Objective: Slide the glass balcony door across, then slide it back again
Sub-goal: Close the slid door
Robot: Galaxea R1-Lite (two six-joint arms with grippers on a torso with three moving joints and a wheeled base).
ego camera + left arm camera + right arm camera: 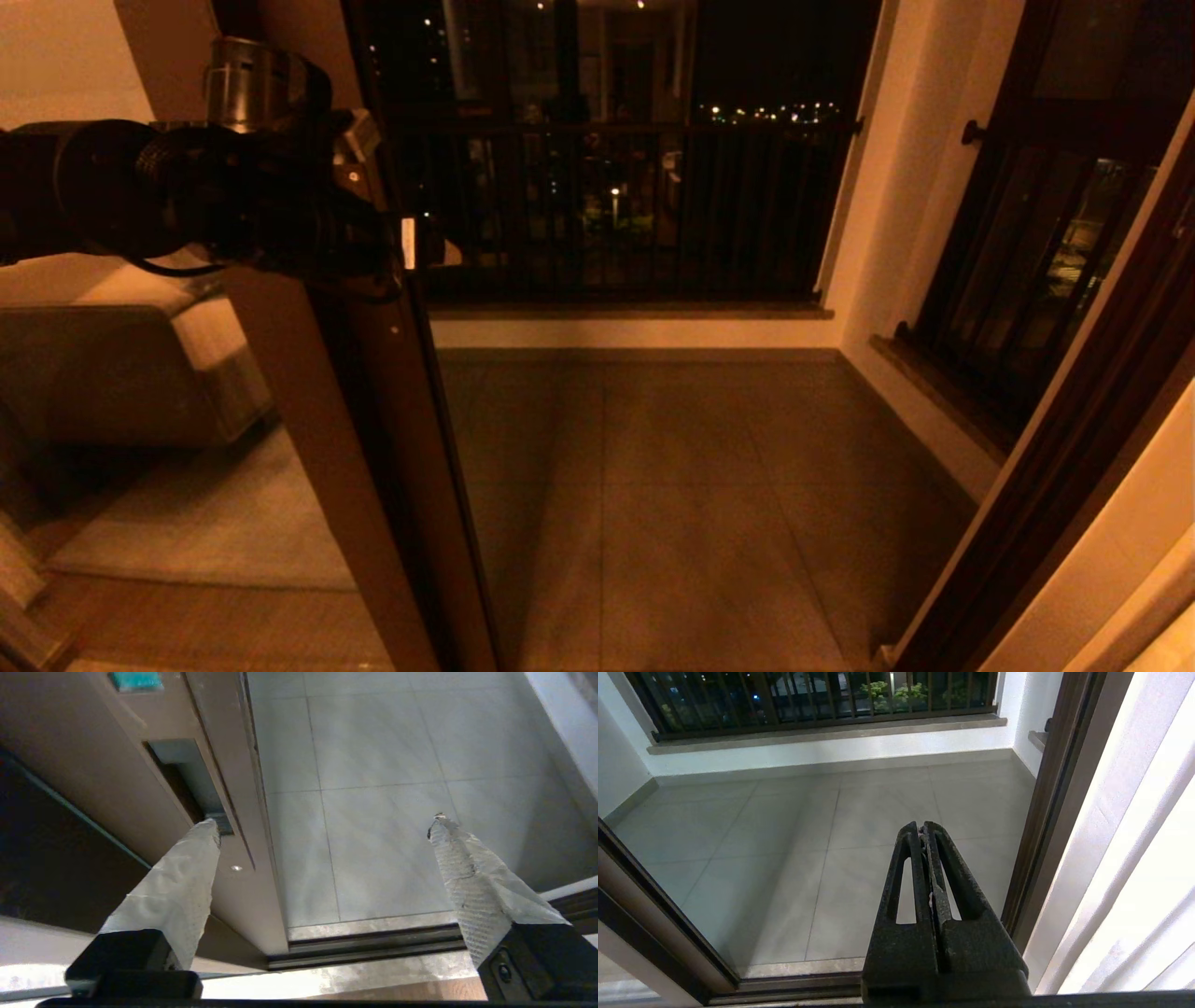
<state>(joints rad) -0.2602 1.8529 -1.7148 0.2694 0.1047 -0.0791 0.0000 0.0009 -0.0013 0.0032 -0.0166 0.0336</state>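
The glass balcony door (317,420) stands at the left of the doorway, its brown stile running down the head view. In the left wrist view the stile (117,751) shows its recessed handle slot (187,772) and a small screw (236,868). My left gripper (324,823) is open and straddles the stile's edge. One taped finger (187,882) has its tip at the lower end of the slot, while the other finger (467,868) hangs free over the balcony tiles. The left arm reaches in from the upper left, with its gripper (411,247) at the stile. My right gripper (922,828) is shut on nothing, above the threshold.
The doorway opens onto a tiled balcony floor (672,485). The floor track (373,947) runs across the threshold. A dark barred railing window (607,205) closes the far side, and another barred window (1027,261) is at the right. The fixed door frame (1041,812) and a pale curtain (1134,858) stand beside the right gripper.
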